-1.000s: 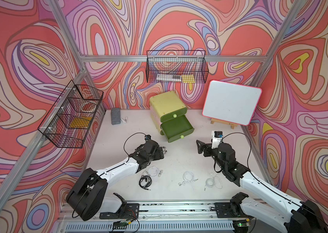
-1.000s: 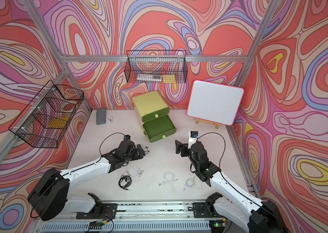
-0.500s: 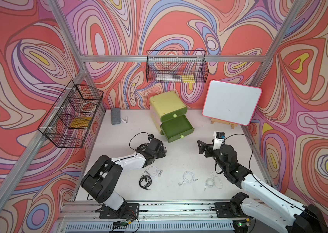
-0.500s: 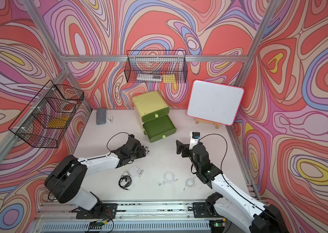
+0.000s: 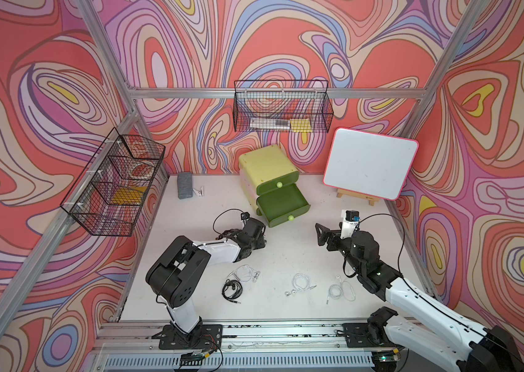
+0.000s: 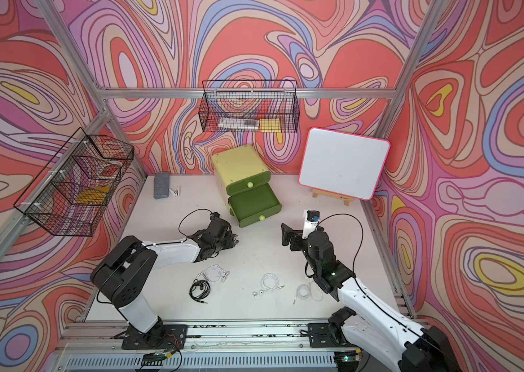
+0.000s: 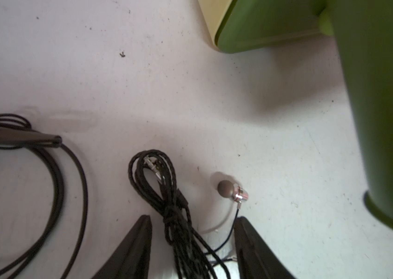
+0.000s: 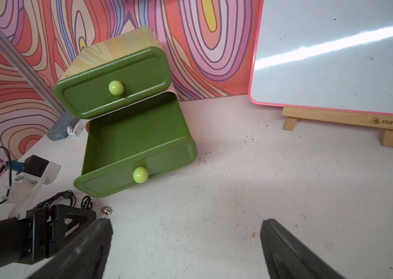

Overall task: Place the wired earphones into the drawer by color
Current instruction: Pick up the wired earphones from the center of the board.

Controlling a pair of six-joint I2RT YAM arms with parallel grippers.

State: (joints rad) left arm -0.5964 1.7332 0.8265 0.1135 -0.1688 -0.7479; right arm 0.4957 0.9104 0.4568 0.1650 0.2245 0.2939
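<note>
My left gripper [image 5: 262,241] is low on the table just in front of the open lower green drawer [image 5: 281,203]. In the left wrist view its jaws [image 7: 194,222] stand apart on either side of a bundled black earphone set [image 7: 166,193], without pressing it. One silver earbud [image 7: 229,189] of that set lies beside the bundle. My right gripper [image 5: 319,232] hovers wide open and empty over bare table [image 8: 187,224]. Near the front edge lie a pale earphone set [image 5: 244,273], another black set [image 5: 232,290] and two white sets [image 5: 300,283] [image 5: 339,290].
The upper drawer [image 5: 273,185] is shut; the lower one looks empty in the right wrist view [image 8: 137,135]. A whiteboard on a wooden easel [image 5: 370,167] stands at the back right. A grey eraser [image 5: 185,189] lies at the back left. Wire baskets [image 5: 281,111] hang on the walls.
My left arm has folded in and lowered; its gripper has edged toward the drawer and its jaws have narrowed around the black earphones. The right gripper has stayed wide open, nearly still.
</note>
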